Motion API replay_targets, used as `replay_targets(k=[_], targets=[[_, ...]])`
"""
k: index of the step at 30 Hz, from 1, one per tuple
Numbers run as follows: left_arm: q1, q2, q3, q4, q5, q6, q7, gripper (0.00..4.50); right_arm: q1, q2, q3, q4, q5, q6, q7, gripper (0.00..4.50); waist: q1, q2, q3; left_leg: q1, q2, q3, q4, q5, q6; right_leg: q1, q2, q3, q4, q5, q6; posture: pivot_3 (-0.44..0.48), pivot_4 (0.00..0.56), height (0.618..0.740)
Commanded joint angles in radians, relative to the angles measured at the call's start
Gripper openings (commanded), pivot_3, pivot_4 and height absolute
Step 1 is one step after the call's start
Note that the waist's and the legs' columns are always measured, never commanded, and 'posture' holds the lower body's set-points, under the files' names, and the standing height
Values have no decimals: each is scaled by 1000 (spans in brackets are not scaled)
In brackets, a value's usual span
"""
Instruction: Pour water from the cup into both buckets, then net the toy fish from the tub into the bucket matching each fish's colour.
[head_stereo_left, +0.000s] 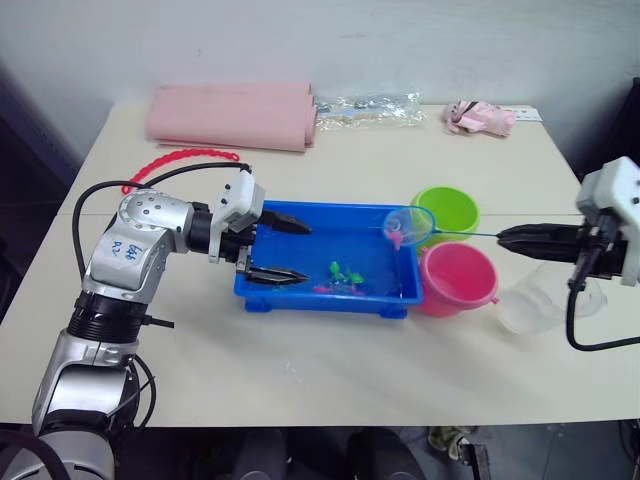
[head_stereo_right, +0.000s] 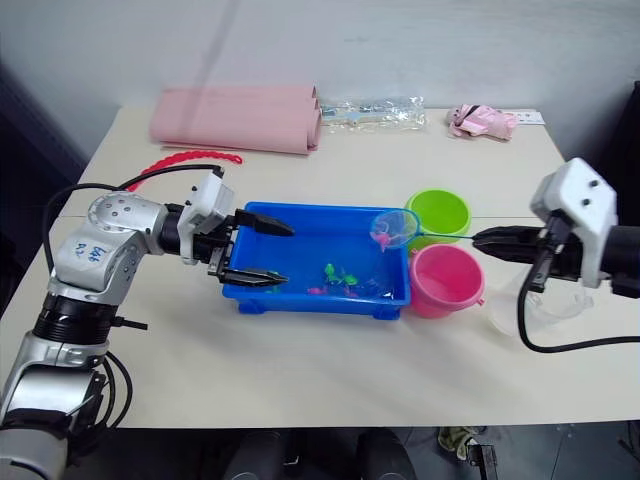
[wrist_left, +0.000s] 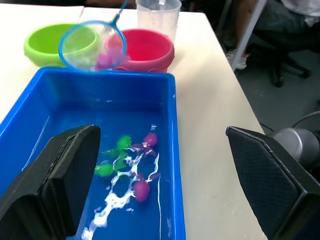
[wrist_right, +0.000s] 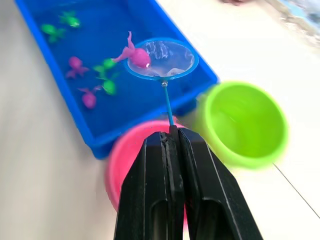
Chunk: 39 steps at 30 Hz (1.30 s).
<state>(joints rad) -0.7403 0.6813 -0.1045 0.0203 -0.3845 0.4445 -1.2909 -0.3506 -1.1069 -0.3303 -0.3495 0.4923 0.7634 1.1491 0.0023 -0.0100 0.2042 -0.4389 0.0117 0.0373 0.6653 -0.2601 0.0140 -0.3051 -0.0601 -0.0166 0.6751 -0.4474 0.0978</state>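
The right gripper (wrist_right: 172, 131) clamps the net (wrist_right: 161, 59) handle; a pink fish (wrist_right: 136, 56) lies in the hoop above the tub (head_stereo_left: 300, 215) corner. The left gripper (head_stereo_left: 279, 250) hovers above the tub's left part, fingers apart. Green and pink fish (wrist_left: 125, 157) sit in the tub's water beside the green bucket (head_stereo_left: 447, 210) and pink bucket (head_stereo_left: 458, 277).

Cream counter (head_stereo_left: 330, 380), carrying the blue tub (head_stereo_left: 325, 298) at centre, green bucket (head_stereo_left: 447, 209) and pink bucket (head_stereo_left: 459, 280) beside it, clear cup (head_stereo_left: 530, 305) to their right; pink folded cloth (head_stereo_left: 232, 115), plastic bag (head_stereo_left: 368, 108), pink toy (head_stereo_left: 480, 118) along the far edge, red beaded chain (head_stereo_left: 180, 160) on the left.
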Motion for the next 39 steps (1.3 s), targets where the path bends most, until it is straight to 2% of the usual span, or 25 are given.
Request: replay_targets(k=[1,5,9,11,16,21,23,30,36,39], targets=[[-104,-72,-55,112,17,-75,-63,4400,251,-26,-403,-119,-60,13,102,0,0,0,0,0,0,0,0,0,0,0,0,0,0,0,0,0,150,740],[-144,-114,-80,182,31,-118,-84,4400,380,5,-527,-161,-105,-26,138,0,4,0,0,0,0,0,0,0,0,0,1,0,0,0,0,0,150,740],[-187,-155,-94,262,45,-163,-110,4400,472,40,-601,-184,-237,-249,135,0,9,0,0,0,-1,1,0,0,0,0,1,1,-1,0,0,0,150,740],[-199,-167,-97,285,50,-176,-116,4400,498,48,-604,-170,-316,-431,132,0,12,0,0,0,0,2,-1,0,0,0,1,2,0,0,0,0,150,740],[-227,-186,-98,342,65,-213,-135,4400,589,60,-617,-68,-516,-1045,104,0,9,0,0,1,0,2,0,0,0,0,1,2,0,0,0,0,150,740],[-243,-183,-90,371,76,-233,-153,4400,547,23,-615,48,-653,-1531,-49,0,3,0,0,1,-1,2,0,0,0,0,1,2,-1,0,0,0,150,740],[-247,-182,-86,379,80,-238,-158,4400,537,12,-615,90,-692,-1664,-96,0,-4,0,0,2,-1,2,0,0,0,1,1,2,0,0,0,0,150,740],[-237,-167,-78,363,79,-230,-163,4400,526,-16,-625,198,-806,-1876,-237,0,-4,0,0,2,-1,2,0,0,0,1,1,2,0,0,0,0,150,740],[-224,-157,-77,340,75,-219,-156,4400,562,-52,-589,205,-786,-1903,-283,0,-4,0,0,2,0,2,0,0,0,1,1,2,0,0,0,0,150,740],[-219,-154,-76,335,75,-216,-153,4400,517,-89,-594,277,-838,-1876,-325,0,-5,0,0,2,-1,2,0,0,0,1,1,2,-1,0,0,0,150,740]])
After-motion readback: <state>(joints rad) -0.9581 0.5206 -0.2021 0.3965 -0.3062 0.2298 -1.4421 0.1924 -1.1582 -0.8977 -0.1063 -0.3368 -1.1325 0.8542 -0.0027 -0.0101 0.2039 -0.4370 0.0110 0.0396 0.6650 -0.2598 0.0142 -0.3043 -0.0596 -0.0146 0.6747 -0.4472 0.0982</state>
